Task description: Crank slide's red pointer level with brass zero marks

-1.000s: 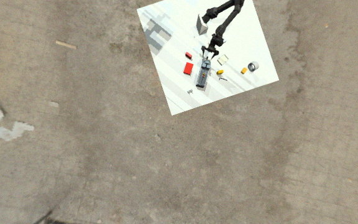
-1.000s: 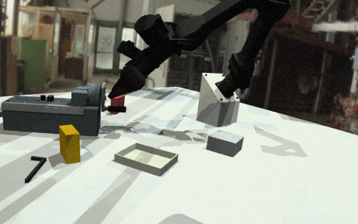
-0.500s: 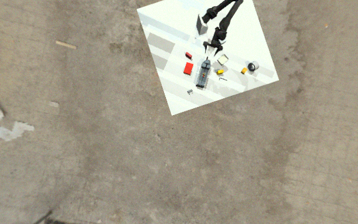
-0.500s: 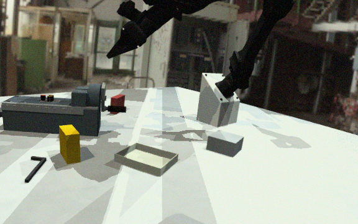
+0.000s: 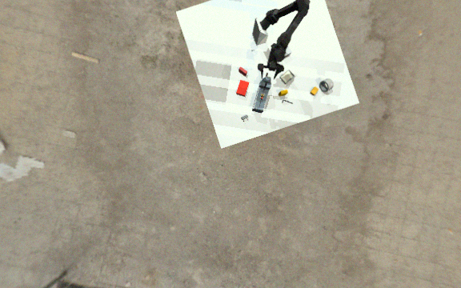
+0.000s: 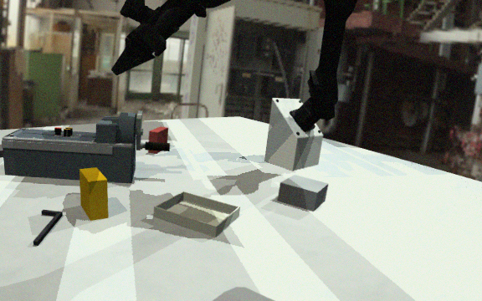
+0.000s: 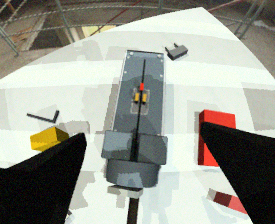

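Observation:
The machine is a long grey block with a slide track on top. Its black crank handle sticks out of the near end towards the arm. In the wrist view the red pointer sits right beside the two brass marks, just on their far side. My gripper is open and empty. It hangs well above the crank end, clear of the handle.
On the white table are a yellow block, a shallow grey tray, a grey block, a hex key, a flat red block, a small red block and the arm's wedge mount.

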